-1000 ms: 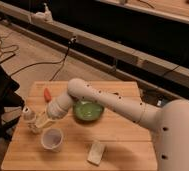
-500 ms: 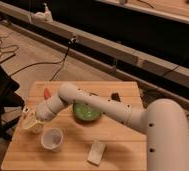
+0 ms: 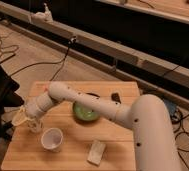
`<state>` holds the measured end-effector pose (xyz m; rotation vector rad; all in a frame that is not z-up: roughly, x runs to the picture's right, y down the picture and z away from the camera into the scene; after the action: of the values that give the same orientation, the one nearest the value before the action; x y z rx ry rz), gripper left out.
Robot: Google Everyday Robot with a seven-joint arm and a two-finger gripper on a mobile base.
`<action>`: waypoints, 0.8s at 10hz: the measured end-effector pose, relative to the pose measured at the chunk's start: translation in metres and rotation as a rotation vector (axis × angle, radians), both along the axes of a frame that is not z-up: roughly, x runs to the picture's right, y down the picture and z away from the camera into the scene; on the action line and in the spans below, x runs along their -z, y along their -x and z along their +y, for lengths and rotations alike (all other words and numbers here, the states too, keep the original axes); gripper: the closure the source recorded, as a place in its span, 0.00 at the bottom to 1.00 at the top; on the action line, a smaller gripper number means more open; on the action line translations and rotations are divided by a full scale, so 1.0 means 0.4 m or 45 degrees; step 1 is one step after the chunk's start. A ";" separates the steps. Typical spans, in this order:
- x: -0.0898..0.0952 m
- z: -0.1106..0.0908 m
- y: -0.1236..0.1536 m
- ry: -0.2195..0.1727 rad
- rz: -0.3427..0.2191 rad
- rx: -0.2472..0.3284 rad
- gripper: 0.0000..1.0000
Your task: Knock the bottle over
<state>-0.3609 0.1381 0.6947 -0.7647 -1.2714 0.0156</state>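
The small whitish bottle (image 3: pixel 36 125) stands near the left edge of the wooden table (image 3: pixel 118 150), just left of the white cup (image 3: pixel 52 139). My gripper (image 3: pixel 24 119) is well above the table's left edge, right against the bottle's upper left side and partly covering it. I cannot tell whether it touches the bottle. The white arm (image 3: pixel 88 102) reaches across the table from the right.
A green bowl (image 3: pixel 85 111) sits mid-table behind the arm. A white flat packet (image 3: pixel 96 151) lies near the front edge. A small dark object (image 3: pixel 115 96) lies at the back. Cables run over the floor to the left.
The gripper has swung left towards the table's left edge, close to the bottle. The bottle still looks upright. Cup, bowl and packet have not moved.
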 end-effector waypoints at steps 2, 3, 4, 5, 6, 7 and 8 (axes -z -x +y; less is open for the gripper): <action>-0.041 -0.066 -0.005 -0.041 0.065 -0.077 1.00; -0.070 -0.100 -0.020 -0.064 0.114 -0.117 1.00; -0.106 -0.134 -0.043 -0.087 0.180 -0.154 1.00; -0.135 -0.156 -0.066 -0.098 0.236 -0.179 1.00; -0.174 -0.180 -0.106 -0.103 0.317 -0.215 1.00; -0.199 -0.196 -0.145 -0.107 0.383 -0.236 1.00; -0.216 -0.207 -0.188 -0.111 0.443 -0.247 1.00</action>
<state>-0.2857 0.0554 0.7812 -0.5337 -1.0019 0.2392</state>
